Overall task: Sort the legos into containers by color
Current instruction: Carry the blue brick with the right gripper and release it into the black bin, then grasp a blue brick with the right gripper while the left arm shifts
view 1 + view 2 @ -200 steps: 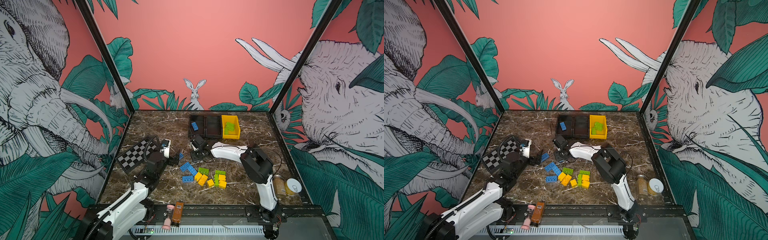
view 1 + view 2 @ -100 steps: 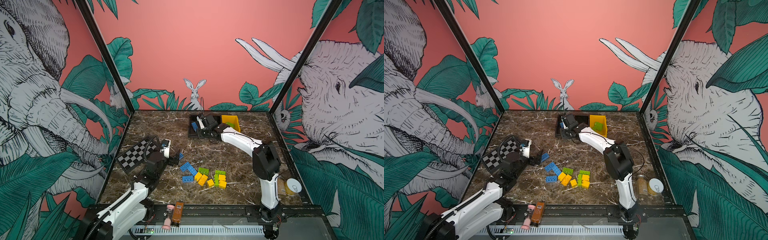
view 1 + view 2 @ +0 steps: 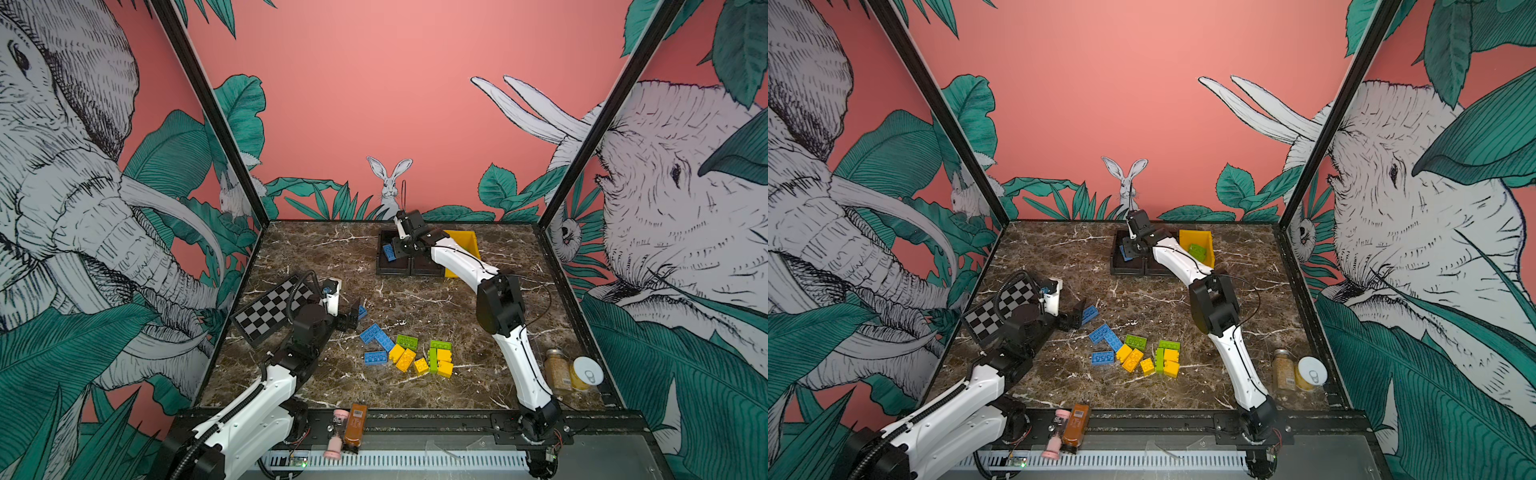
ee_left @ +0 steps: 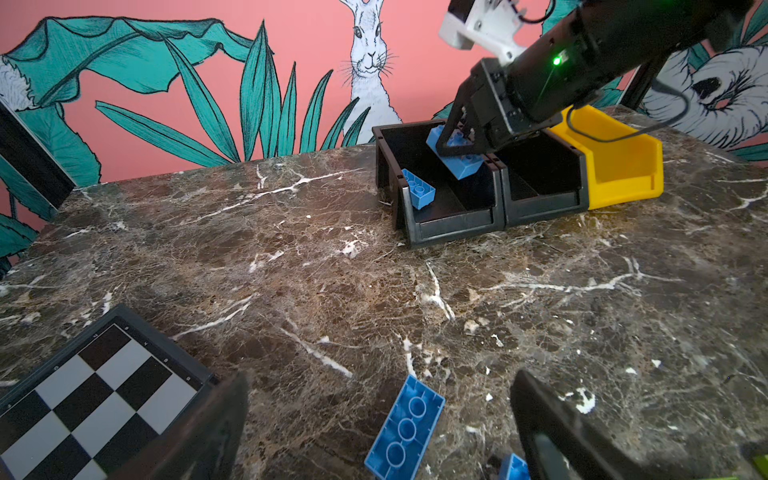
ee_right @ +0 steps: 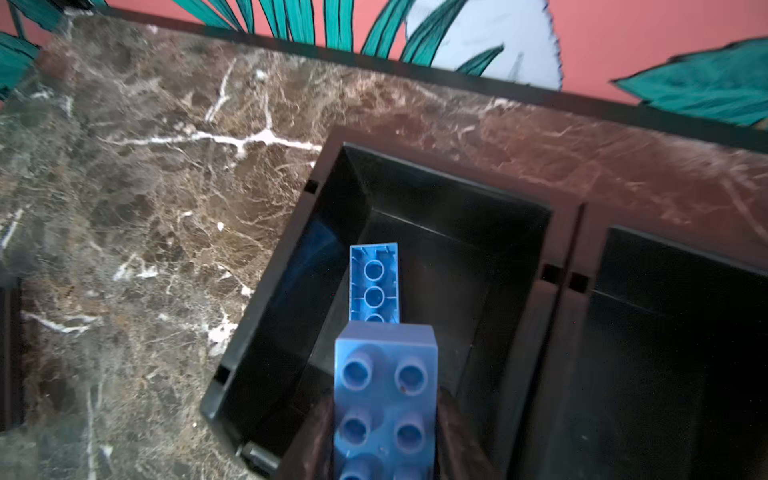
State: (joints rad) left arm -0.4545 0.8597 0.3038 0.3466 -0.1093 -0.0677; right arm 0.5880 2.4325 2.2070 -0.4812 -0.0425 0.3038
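My right gripper (image 3: 398, 250) hangs over the left black container (image 3: 384, 271), shut on a blue lego (image 5: 386, 399) held studs up, tilted in the left wrist view (image 4: 457, 160). Another blue lego (image 5: 374, 282) lies inside that container. A second black container (image 3: 426, 270) and the yellow container (image 3: 1196, 237), with a green lego (image 3: 1197, 252) in it, stand beside it. My left gripper (image 4: 378, 432) is open well above the table, with an upturned blue lego (image 4: 405, 428) lying below and beyond its fingers. Blue, green and yellow legos (image 3: 407, 353) are piled mid-table.
A checkerboard (image 3: 266, 311) lies at the left by my left arm. A spice jar (image 3: 557, 370) and a white-lidded yellow can (image 3: 586, 374) stand at the front right. A brown bottle (image 3: 355, 428) and a pink one (image 3: 336, 432) lie on the front rail.
My right gripper carried the blue lego from mid-table back to the containers and now holds it over the left black one. The left arm has not moved.
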